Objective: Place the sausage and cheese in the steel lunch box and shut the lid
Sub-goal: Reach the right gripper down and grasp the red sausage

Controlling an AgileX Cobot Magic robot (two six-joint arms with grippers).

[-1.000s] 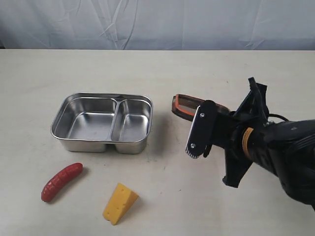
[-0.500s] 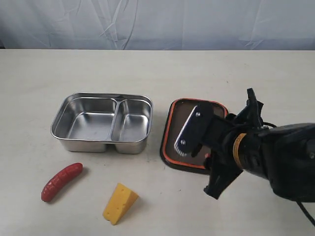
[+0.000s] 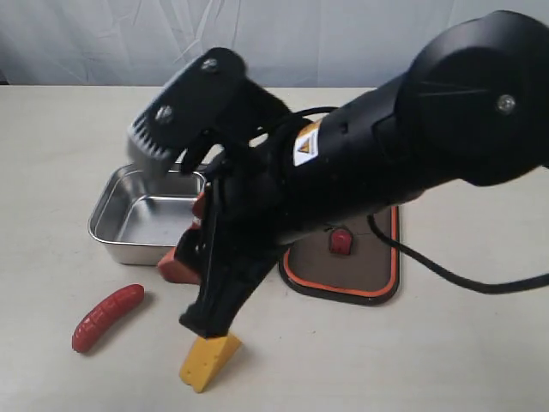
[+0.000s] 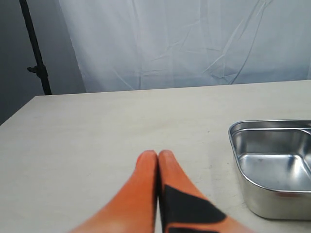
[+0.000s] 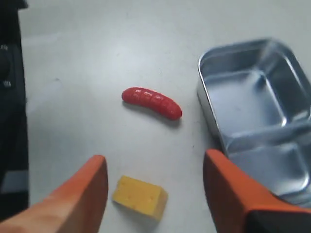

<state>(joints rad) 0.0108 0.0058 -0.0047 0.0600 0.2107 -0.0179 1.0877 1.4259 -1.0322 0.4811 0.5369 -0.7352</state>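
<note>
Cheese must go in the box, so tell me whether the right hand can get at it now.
Likely yes: the right hand hangs open over the cheese, nothing between them, the sausage well apart.

Lab: draped backdrop (image 4: 194, 43), pale table (image 4: 97, 126)

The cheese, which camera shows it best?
The right wrist view: the whole cheese shows, close and unobstructed. In the exterior view its top edge is covered; the left wrist view misses it entirely.

Red sausage (image 3: 107, 318) & yellow cheese wedge (image 3: 208, 362) nr open steel lunch box (image 3: 129, 251), dark lid (image 3: 377, 257) flat beside, orange rim up
</note>
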